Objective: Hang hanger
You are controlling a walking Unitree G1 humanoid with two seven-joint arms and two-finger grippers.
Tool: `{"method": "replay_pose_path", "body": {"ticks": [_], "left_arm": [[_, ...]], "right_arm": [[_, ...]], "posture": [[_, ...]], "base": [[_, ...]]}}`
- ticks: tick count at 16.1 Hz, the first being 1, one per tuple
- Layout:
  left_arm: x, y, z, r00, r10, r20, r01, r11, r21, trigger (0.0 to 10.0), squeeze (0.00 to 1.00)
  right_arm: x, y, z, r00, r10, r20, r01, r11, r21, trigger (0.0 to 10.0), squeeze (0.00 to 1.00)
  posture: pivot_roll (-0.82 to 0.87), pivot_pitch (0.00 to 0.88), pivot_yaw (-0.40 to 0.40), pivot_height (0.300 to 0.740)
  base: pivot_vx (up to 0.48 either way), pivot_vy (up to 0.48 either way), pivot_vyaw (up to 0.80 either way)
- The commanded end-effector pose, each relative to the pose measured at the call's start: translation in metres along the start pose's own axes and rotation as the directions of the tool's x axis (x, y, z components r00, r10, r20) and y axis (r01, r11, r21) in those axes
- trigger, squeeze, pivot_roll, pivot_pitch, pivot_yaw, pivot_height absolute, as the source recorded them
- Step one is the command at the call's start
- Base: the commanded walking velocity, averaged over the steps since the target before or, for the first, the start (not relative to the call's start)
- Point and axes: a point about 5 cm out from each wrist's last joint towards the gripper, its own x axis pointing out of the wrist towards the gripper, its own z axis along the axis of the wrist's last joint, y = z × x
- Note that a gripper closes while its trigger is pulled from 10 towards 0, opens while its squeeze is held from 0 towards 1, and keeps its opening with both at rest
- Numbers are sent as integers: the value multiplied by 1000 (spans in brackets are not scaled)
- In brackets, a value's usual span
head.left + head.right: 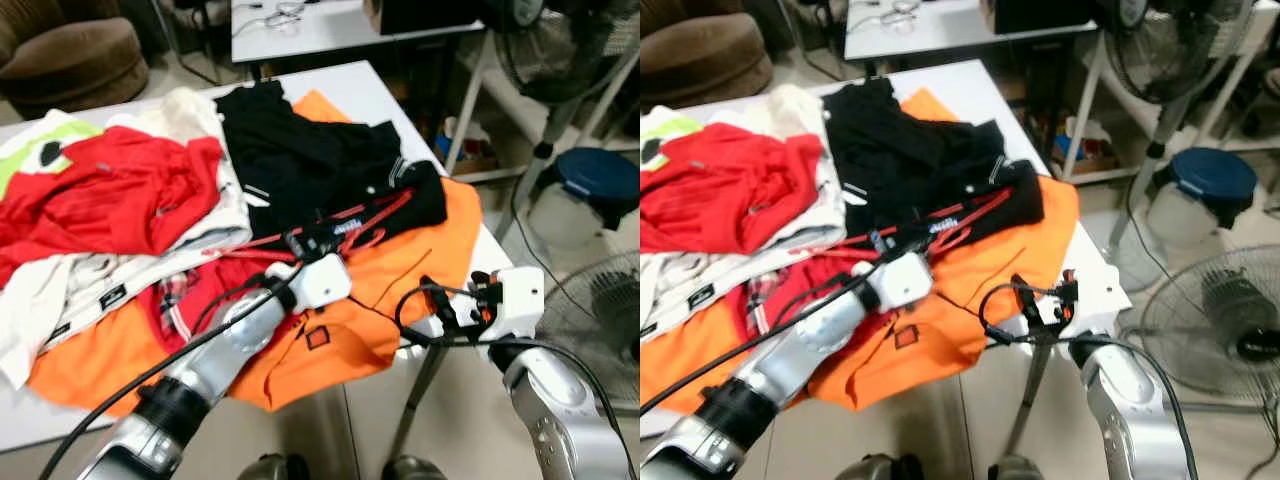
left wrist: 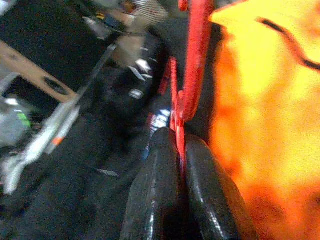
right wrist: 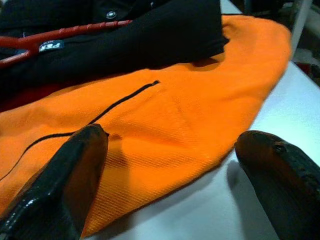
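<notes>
A red hanger lies across a black garment and an orange shirt on the white table. My left gripper reaches over the clothes and is shut on the hanger's thin red bar; in the left wrist view the bar runs between the two black fingers. My right gripper hovers open at the table's right edge, its fingers spread over the hem of the orange shirt, holding nothing.
A red shirt and pale garments cover the table's left half. Right of the table stand a floor fan, a blue-lidded bin and a second fan's pole. A brown armchair sits at the back left.
</notes>
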Motion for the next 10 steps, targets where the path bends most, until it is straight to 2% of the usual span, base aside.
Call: {"method": "replay_pose_path", "body": {"ticks": [1,3,5,7,10], "left_arm": [[-9,-9,-8,996,-79,-33,79,997,-13,10000,0],[-18,-5,-13,993,-89,-74,90,996,20,10000,0],[-15,0,-10,995,-62,-75,65,997,44,10000,0],[-2,11,-3,996,21,-81,-13,995,102,10000,0],[8,18,-5,982,106,-154,-89,990,113,10000,0]], "right_arm": [[-2,0,2,1000,4,4,-4,1000,-1,10000,0],[-3,0,2,1000,6,1,-6,1000,-5,10000,0],[-3,0,3,1000,6,4,-6,1000,-3,10000,0],[4,-3,21,998,0,67,0,1000,0,10000,0],[6,-4,29,996,-1,89,2,1000,-8,10000,0]], "posture": [[-189,78,106,740],[-190,78,105,740],[-190,78,103,740],[-196,78,103,740],[-200,79,102,740]], "base": [[0,0,0],[0,0,0],[0,0,0],[0,0,0],[0,0,0]]}}
